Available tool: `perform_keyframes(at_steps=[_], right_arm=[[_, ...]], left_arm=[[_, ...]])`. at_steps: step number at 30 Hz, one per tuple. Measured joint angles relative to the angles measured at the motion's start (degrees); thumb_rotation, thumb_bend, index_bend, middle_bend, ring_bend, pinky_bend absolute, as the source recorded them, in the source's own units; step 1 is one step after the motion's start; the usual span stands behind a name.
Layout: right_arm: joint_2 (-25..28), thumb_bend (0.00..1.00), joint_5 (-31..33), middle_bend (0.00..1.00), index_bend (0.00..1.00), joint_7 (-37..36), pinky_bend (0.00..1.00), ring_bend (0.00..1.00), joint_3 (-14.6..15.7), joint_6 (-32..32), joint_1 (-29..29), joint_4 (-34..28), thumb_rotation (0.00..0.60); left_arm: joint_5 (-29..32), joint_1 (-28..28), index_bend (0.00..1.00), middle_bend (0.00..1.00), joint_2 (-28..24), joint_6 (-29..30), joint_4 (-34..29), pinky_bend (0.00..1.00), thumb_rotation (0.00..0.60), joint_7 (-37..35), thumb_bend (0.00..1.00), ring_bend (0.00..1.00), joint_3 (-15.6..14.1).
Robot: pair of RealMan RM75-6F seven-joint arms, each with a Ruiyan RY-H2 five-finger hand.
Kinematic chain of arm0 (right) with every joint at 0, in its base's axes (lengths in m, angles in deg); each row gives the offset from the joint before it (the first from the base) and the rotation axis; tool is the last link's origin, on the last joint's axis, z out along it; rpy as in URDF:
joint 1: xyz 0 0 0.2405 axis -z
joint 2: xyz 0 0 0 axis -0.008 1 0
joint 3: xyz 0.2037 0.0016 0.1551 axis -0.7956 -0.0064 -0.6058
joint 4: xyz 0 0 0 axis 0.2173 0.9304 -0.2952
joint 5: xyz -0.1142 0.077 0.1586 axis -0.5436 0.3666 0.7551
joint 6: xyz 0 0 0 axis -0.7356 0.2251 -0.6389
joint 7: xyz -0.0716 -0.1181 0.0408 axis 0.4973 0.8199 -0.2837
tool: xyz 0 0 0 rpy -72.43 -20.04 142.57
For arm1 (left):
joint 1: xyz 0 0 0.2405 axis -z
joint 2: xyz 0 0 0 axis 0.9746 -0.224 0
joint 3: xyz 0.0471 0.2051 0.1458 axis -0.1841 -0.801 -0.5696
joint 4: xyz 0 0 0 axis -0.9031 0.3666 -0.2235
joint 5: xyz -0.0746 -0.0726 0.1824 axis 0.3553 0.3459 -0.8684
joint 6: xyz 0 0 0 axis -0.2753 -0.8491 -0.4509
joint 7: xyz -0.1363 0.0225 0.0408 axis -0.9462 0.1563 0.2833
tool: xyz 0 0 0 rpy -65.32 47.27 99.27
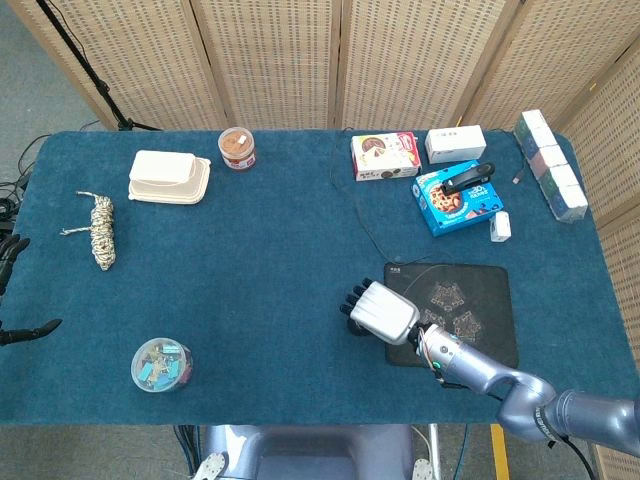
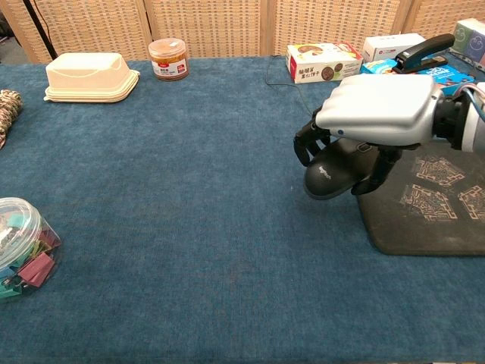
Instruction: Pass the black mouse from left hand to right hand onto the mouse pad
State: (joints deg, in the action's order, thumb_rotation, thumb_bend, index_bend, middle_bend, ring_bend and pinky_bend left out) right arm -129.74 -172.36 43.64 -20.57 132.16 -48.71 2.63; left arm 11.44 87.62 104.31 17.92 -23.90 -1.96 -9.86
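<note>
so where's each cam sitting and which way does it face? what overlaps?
Head view: high above the near table edge, looking steeply down on the whole blue table; shows the right hand and its forearm reaching to the mouse pad, plus dark fingertips at the left frame edge, apparently the left hand.
Chest view: low at the near edge, angled down across the table toward the wicker screen; shows the right hand gripping the black mouse.
Shared: right hand, mouse pad, cookie box, clip jar.

Wicker folding screen (image 1: 300, 60) behind blue-carpeted table (image 1: 250, 260); grey floor.
</note>
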Motion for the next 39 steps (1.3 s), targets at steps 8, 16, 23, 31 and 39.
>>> perform_keyframes(at_steps=[8, 16, 23, 31, 39], right_arm=[[2.07, 0.73, -8.76, 0.51, 0.52, -6.75, 0.43, 0.41, 4.58, 1.44, -1.75, 9.66, 0.6], [7.36, 0.8, -14.0, 0.52, 0.52, -16.65, 0.43, 0.41, 9.14, 4.88, -2.73, 16.37, 0.6], [10.42, 0.8, -14.81, 0.52, 0.52, -22.4, 0.43, 0.41, 11.42, 6.76, -2.15, 18.63, 0.6], [10.43, 0.8, -15.44, 0.52, 0.52, -25.57, 0.43, 0.41, 12.99, 8.57, -0.35, 20.17, 0.6], [8.07, 0.8, -16.02, 0.52, 0.52, -26.55, 0.43, 0.4, 14.25, 8.28, 1.02, 22.84, 0.6]], left_arm=[[2.21, 0.96, 0.0, 0.0, 1.2, -1.34, -0.38, 0.0, 0.6, 3.81, 0.04, 0.0, 0.47], [4.92, 1.91, 0.0, 0.0, 2.39, -2.44, -0.77, 0.0, 0.6, 7.7, 0.04, 0.0, 1.07], [6.02, 2.15, 0.0, 0.0, 3.39, -2.14, -1.8, 0.0, 0.6, 11.06, 0.04, 0.0, 1.25], [7.18, 2.5, 0.0, 0.0, 4.22, -2.14, -2.11, 0.0, 0.6, 13.16, 0.04, 0.0, 1.54], [7.12, 2.55, 0.0, 0.0, 4.45, -2.27, -2.09, 0.0, 0.6, 13.7, 0.04, 0.0, 1.5]])
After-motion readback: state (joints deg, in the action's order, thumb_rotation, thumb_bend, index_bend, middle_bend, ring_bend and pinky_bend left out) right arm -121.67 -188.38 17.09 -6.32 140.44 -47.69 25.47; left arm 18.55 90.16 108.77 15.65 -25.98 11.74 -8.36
